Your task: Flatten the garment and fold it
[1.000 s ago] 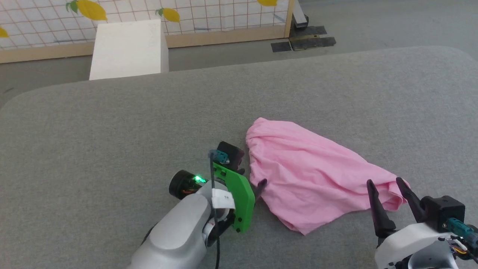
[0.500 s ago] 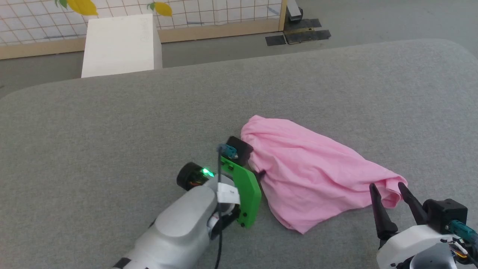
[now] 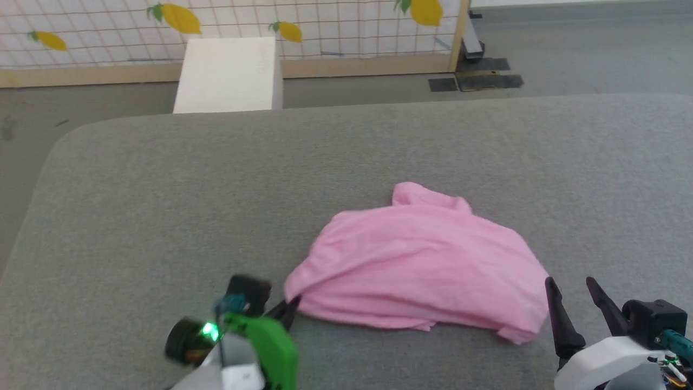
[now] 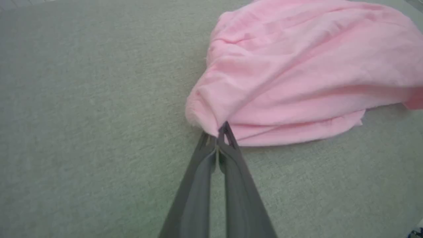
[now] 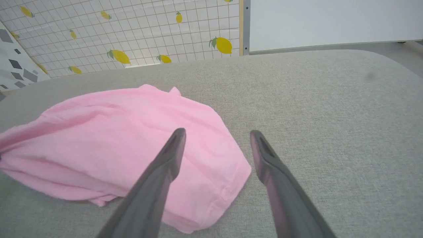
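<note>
- The left gripper (image 4: 220,130), two long dark fingers, has its tips pressed together on a small pinch of the crumpled light-pink thin knit garment (image 4: 297,66), at the cloth's near-left edge. The fabric draws to a point where the tips meet.
- The right gripper (image 5: 216,138), of the same dark two-fingered build, stands wide apart and holds nothing. It hovers at the garment's right end, with one finger over the cloth in its own wrist view (whether it touches, I cannot tell).
- The garment lies in a loose, wrinkled heap near the front middle of the broad grey felt-like padded surface (image 3: 162,189), between the two grippers.
- Handling, as I judge it: the cloth is light, limp and a little stretchy, and not fragile. It should drape and trail from any held point rather than keep a shape, and on the napped surface it may drag and bunch.
- Such a thin pinch could slip out, or catch two layers at once.
- The best holds are likely the hemmed edges. For the free gripper, the hemmed corner (image 5: 228,190) just below its fingers looks firmest, well apart from the other grip, so the two can pull the cloth taut.
</note>
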Robot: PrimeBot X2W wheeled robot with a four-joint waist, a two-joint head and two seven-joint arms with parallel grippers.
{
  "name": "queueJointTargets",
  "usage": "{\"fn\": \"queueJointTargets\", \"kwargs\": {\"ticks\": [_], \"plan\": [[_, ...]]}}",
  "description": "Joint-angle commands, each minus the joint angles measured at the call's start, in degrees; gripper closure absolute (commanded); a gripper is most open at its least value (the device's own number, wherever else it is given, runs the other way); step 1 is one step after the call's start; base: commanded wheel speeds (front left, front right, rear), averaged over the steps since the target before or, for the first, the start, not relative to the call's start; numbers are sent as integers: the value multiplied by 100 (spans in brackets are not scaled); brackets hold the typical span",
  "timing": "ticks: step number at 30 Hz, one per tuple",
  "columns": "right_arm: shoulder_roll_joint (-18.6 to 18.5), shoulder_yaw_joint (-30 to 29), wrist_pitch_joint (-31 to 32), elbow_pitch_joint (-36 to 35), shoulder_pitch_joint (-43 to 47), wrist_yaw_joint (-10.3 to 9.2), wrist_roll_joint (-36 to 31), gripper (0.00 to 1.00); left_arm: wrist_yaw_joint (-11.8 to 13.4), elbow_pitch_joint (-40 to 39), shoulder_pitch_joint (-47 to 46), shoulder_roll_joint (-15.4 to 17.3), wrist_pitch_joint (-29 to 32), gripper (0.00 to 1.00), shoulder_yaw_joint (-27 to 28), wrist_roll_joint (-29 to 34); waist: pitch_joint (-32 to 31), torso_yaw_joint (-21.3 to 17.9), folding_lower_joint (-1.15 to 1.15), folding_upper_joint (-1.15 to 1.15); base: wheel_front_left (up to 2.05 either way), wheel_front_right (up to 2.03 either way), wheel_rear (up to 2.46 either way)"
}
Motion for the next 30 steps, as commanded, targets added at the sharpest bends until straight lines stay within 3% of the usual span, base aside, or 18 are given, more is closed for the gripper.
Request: {"fn": "queueJointTargets", "kwargs": {"ticks": [1,6,11,12,13,14,19,25,30], "plan": [[13,-12,-10,-40,49,-9,40,0,198,-268,303,186,82,100,57,-67,-1,186,0,40,0,0,0],[13,-7,31,-72,66,-9,12,0,914,-1234,1430,751,382,100,206,-381,-4,344,0,40,0,0,0],[13,-28,105,-109,86,-9,-39,0,1227,-1606,2100,865,493,100,237,-680,-79,438,0,40,0,0,0],[13,-33,116,-118,97,-9,-46,0,1242,-1629,2163,852,476,93,247,-721,-94,451,0,40,0,0,0],[13,-38,134,-130,110,-9,-55,0,1270,-1642,2213,837,433,18,266,-739,-113,464,0,40,0,0,0],[13,-40,146,-144,120,-9,-58,0,1286,-1656,2237,819,401,0,279,-750,-125,474,0,40,0,0,0],[13,-42,201,-221,182,-9,-70,0,1389,-1757,2163,765,10,0,498,-663,-230,499,0,40,0,0,0],[13,-70,239,-268,257,-9,-23,0,1436,-1961,1886,923,-242,0,751,-491,-347,485,0,40,0,0,0],[13,-76,255,-298,273,-9,31,0,1221,-1858,1346,1049,-18,0,778,-418,-337,466,0,40,0,0,0]]}}
